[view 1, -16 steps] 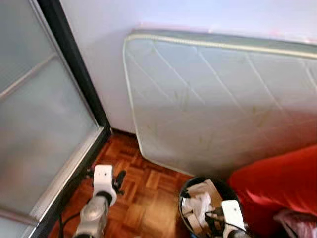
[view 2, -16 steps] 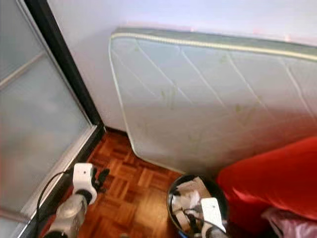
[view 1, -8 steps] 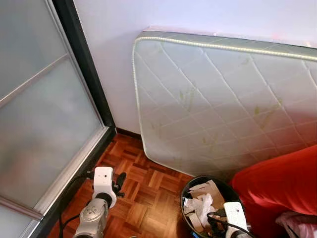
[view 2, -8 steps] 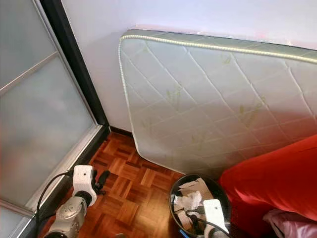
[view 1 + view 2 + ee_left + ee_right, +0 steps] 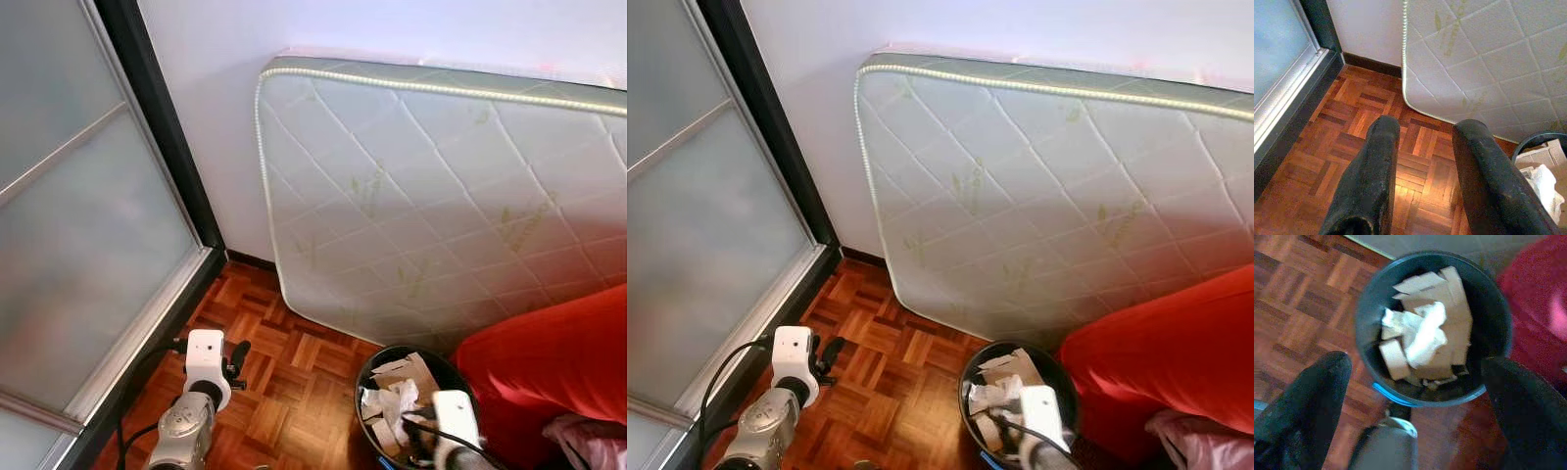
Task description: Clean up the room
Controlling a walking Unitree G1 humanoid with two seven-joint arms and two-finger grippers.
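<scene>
Right gripper (image 5: 1415,411) poised directly above black waste bin (image 5: 1432,328), fingers spread wide, grasping nothing. Bin on parquet floor (image 5: 284,392), at lower edge of propped mattress (image 5: 441,196), just beside red cushion (image 5: 549,372). Crumpled paper (image 5: 1422,335) and cardboard scraps (image 5: 1444,289) heaped inside bin. Left gripper (image 5: 1422,161) parted, empty, over bare floor near sliding door (image 5: 78,215). Risk, as judged: heaped contents spilling over rim if bin tipped by fingers or wrist; cable snagging on rim.

a wooden parquet floor (image 5: 294,377) carries a black bin (image 5: 1488,333) of paper scraps and a leaning mattress (image 5: 441,206).
</scene>
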